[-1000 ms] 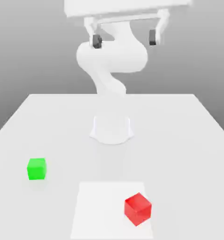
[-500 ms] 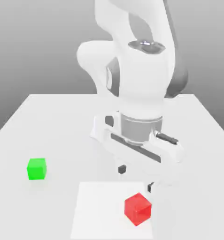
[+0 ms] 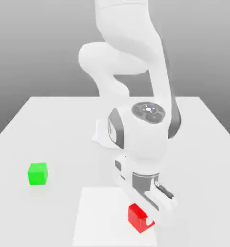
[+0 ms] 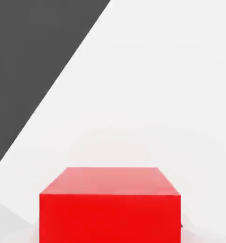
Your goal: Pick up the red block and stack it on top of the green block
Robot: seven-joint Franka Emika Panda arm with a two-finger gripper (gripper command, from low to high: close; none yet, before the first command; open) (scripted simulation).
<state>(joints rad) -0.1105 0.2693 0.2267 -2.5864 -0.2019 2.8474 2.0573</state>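
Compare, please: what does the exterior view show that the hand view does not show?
Exterior view: the green block, the white arm and the white square.

Hand view: a dark grey area with a straight slanting edge, and one side of the red block seen face-on.

Both: the red block and a pale surface around it.

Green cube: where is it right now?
In the exterior view, the green cube sits on the table toward the exterior view's left, apart from the white square bearing the red cube.
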